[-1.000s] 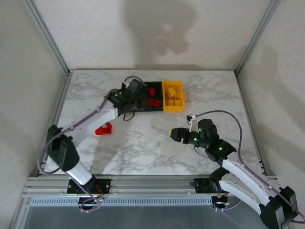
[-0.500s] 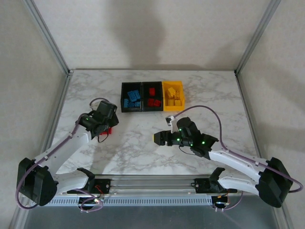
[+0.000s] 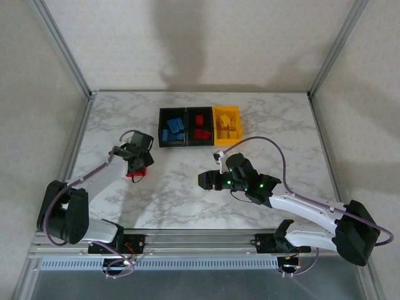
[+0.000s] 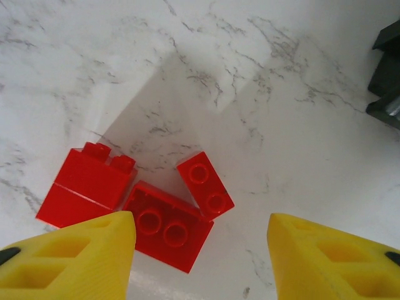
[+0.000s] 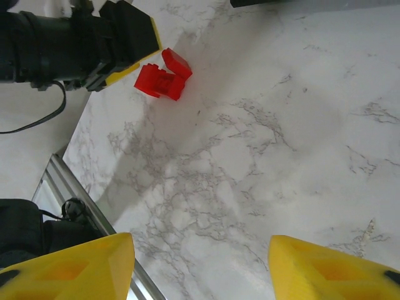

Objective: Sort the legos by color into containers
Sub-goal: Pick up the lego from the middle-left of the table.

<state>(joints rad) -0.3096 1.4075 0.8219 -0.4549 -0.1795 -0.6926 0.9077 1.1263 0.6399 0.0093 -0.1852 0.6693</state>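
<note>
The left gripper [image 4: 200,234] hangs open and empty right above three red legos [image 4: 164,229] that lie touching each other on the marble table [image 4: 281,94]. I think it means to take one to the middle of the containers [image 3: 187,128], where red bricks lie. The right gripper [image 5: 200,250] is open too and holds nothing, over bare marble.

three bins in a row: two black bins [image 3: 172,110], one yellow bin [image 3: 227,109]. three loose red legos [image 4: 167,226] on the desk [image 4: 281,125], bunched together. blue legos [image 3: 173,132], binned red legos [image 3: 200,133], yellow legos [image 3: 229,130] inside: too small to count.
</note>
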